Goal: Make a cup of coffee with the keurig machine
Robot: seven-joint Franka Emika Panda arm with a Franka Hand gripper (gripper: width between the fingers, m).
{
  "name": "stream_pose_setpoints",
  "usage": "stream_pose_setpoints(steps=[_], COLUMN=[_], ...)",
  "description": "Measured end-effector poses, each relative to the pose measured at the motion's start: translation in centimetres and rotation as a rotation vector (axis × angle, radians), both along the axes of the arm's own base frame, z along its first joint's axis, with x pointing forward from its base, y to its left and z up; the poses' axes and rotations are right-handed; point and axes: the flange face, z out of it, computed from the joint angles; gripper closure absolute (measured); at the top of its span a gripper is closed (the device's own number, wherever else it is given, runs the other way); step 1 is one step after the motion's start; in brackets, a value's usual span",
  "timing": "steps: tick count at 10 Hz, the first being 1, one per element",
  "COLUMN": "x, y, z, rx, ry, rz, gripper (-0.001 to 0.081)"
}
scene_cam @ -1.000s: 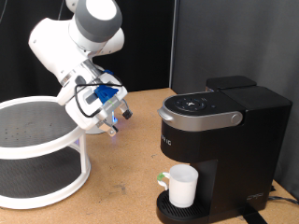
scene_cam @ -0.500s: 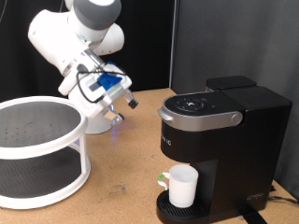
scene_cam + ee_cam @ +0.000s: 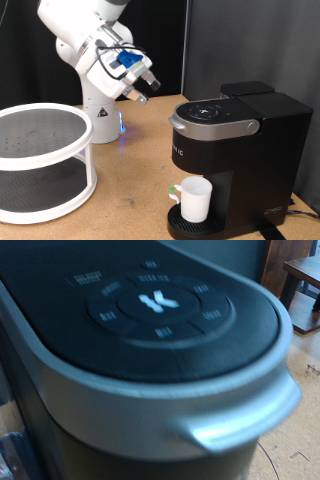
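Note:
The keurig machine [image 3: 235,150] is a black box with a grey-silver handle band on its lid, at the exterior view's right, and its lid is down. The small white cup [image 3: 195,199] stands on the round drip tray [image 3: 176,224] under the spout. My gripper [image 3: 145,90] hangs in the air to the exterior view's left of the machine, higher than its lid, and touches nothing. Nothing shows between its fingers. The wrist view shows the machine's lid close up: its round button panel [image 3: 158,302] and the silver handle band [image 3: 225,420]. The fingers do not show there.
A white two-tier round shelf [image 3: 40,160] stands at the exterior view's left on the wooden table [image 3: 135,185]. The arm's white base [image 3: 100,120] is behind it. A dark curtain hangs at the back.
The gripper has risen and swung towards the exterior view's right, from low near the shelf to above the level of the machine's lid. The cup and the machine have not moved.

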Motion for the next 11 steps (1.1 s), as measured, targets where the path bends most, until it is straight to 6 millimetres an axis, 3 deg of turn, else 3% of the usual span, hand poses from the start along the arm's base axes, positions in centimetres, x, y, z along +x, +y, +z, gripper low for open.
stream_pose_setpoints(steps=[5, 7, 9, 11], x=[-1.2, -1.8, -1.7, -0.9], y=[0.4, 0.0, 0.2, 1.1], z=[3.4, 4.4, 4.5, 6.2], rx=[0.067, 0.124, 0.148, 0.188], ry=[-0.007, -0.022, -0.034, -0.089], rz=[0.053, -0.013, -0.013, -0.007], gripper=[0.0003, 0.0003, 0.0003, 0.0003])
